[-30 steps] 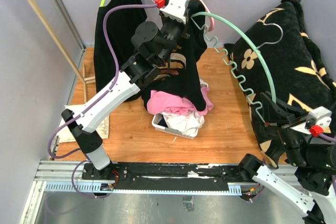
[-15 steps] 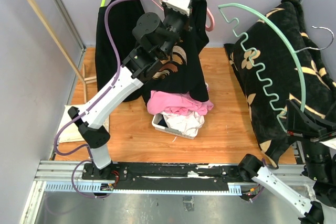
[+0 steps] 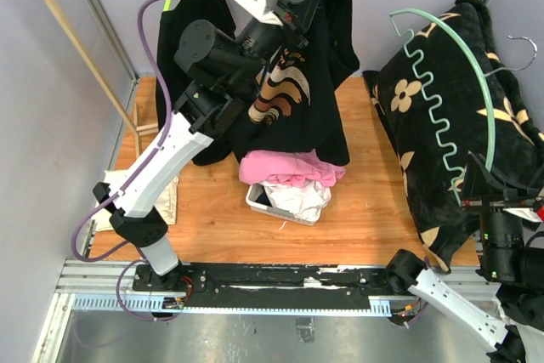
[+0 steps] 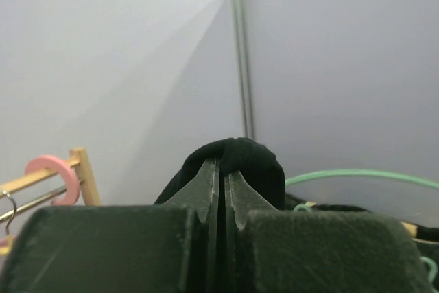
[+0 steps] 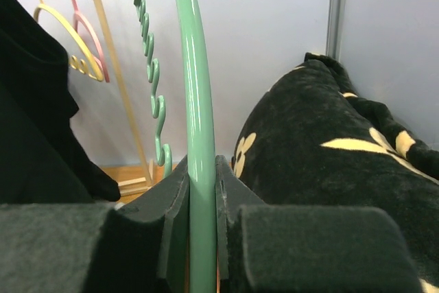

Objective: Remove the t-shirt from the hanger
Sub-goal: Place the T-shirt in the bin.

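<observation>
the left gripper [image 3: 293, 4], near the top middle, pinches only a thin fold of the t-shirt [image 3: 297, 99], whose hanging weight could pull it free; the right gripper [image 5: 202, 169] clamps the bare hanger [image 3: 478, 70].

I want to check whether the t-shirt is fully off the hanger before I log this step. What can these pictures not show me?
- Left wrist view: the left gripper itself hides all of the black t-shirt except one fold.
- Right wrist view: the green hanger runs out at the top edge; its hook is unseen.
- Top view: pink cloth covers much of the basket's contents.
</observation>
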`<action>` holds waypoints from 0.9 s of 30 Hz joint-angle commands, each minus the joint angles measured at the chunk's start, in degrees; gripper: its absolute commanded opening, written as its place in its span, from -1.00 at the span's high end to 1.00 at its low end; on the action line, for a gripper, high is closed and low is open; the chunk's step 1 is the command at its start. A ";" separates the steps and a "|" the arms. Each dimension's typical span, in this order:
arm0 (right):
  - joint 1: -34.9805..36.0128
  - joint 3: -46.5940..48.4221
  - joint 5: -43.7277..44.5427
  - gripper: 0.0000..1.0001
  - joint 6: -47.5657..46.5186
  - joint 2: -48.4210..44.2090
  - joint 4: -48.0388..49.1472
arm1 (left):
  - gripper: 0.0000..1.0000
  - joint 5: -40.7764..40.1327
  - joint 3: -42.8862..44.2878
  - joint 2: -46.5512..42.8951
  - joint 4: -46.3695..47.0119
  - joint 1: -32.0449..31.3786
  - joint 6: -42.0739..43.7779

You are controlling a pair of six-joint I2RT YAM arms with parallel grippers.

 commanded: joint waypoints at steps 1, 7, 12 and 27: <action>-0.46 -0.60 2.35 0.98 -1.72 0.75 4.61 | 0.99 7.33 3.54 -2.60 9.44 -0.08 -4.96; -0.44 -1.10 2.29 0.98 -1.39 0.67 4.65 | 0.99 10.78 7.12 -1.84 13.95 -0.08 -8.85; -0.39 -1.28 1.77 0.98 -0.76 0.57 4.37 | 0.99 11.97 10.53 -0.18 15.96 -0.09 -11.21; -0.45 -1.74 1.21 0.98 0.23 0.91 4.32 | 0.99 12.65 -5.18 -3.66 16.46 -0.24 -19.81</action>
